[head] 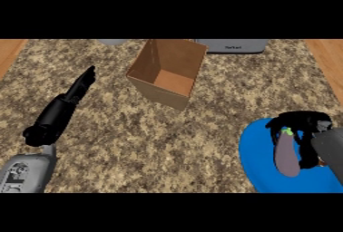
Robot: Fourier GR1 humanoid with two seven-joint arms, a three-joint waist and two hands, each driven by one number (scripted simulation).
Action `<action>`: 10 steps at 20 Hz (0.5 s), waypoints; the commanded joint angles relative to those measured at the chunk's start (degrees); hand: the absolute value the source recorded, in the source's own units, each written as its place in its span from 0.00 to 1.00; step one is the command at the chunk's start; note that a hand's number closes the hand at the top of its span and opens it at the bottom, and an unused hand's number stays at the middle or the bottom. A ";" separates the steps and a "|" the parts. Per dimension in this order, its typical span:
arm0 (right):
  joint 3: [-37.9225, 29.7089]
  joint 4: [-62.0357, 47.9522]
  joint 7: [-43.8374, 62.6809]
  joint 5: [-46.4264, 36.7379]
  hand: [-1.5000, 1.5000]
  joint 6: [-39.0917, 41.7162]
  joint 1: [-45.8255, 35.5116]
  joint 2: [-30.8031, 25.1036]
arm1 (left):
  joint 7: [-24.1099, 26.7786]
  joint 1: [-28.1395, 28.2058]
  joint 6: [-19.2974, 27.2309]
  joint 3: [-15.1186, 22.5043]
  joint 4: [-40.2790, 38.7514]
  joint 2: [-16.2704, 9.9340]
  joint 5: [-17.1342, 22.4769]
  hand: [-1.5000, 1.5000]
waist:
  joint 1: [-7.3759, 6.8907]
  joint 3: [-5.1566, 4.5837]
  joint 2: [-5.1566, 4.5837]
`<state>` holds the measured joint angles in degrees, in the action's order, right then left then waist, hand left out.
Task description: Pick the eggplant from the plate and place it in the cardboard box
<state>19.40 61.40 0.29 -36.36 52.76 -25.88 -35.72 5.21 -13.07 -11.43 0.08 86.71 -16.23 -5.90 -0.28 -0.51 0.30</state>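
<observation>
Nearest the lower edge, at the right, a blue plate (258,158) lay on the speckled brown surface (134,131), partly cut off by the view's border. On it rested the eggplant (286,156), a long dull-purple body with a small green stem end pointing away from the robot. The right hand (305,124) sat over the eggplant's far end, its black fingers (309,156) curled down around the vegetable on both sides, so that the eggplant was enclosed by the hand while still lying on the plate.

At the left, the left hand (70,97) stretched out over the surface from its grey forearm, fingers straight and together, pointing away and holding nothing.

Farther off, near the middle, the cardboard box (167,72) stood open, tipped so its mouth showed the brown inside, which looked bare. It was well apart from the plate. Beyond it, a grey appliance (234,45) touched the top edge of the view.
</observation>
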 commanded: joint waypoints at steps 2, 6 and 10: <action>4.64 8.25 3.78 -2.04 1.00 -9.53 -2.40 16.35 | -1.05 0.16 -1.53 0.44 1.14 -0.19 0.87 0.50 | -1.55 0.57 0.10; 11.35 15.40 5.13 -6.00 1.00 -17.31 -12.59 30.49 | -0.69 -1.89 -2.16 3.27 0.47 1.59 0.17 0.50 | -7.86 0.68 0.14; 18.15 17.04 9.57 -9.56 1.00 -30.08 -16.72 35.30 | 0.11 -3.21 -2.34 3.88 -0.50 2.14 -0.12 0.50 | -7.33 0.54 -0.72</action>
<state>32.00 75.50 6.76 -43.19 32.19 -37.93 -6.65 4.99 -15.20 -13.42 2.93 86.57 -14.79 -5.77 -6.28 0.00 -0.05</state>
